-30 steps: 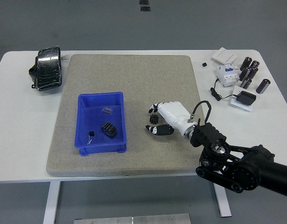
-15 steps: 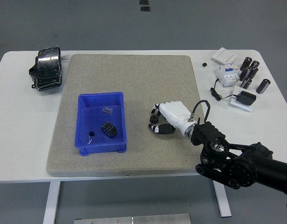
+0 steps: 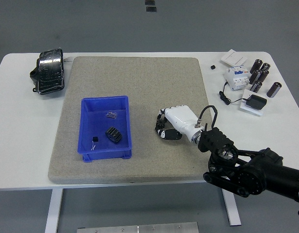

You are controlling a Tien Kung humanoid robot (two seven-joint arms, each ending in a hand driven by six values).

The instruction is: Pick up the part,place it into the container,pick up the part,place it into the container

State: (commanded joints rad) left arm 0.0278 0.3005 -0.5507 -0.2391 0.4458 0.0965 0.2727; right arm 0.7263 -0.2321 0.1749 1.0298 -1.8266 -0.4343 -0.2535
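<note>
A: Since the earlier frame your right hand (image 3: pixel 169 124) has closed. One second ago its fingers were spread beside the small black gear (image 3: pixel 161 127); now they are curled around it, at the middle of the grey mat (image 3: pixel 139 77), a little to the right.

B: Is the part already lifted?

A: You cannot tell this from above. The gear shows only as a dark toothed edge between the fingertips, and it looks still low on the mat.

B: How far is the task?

A: I judge about half. One black gear (image 3: pixel 113 134) already lies in the blue container (image 3: pixel 105 102), at its near right side, with two very small pieces. The second gear is gripped, but you must still carry it left, over the container wall, and release it. Your left hand is not in view.
</note>
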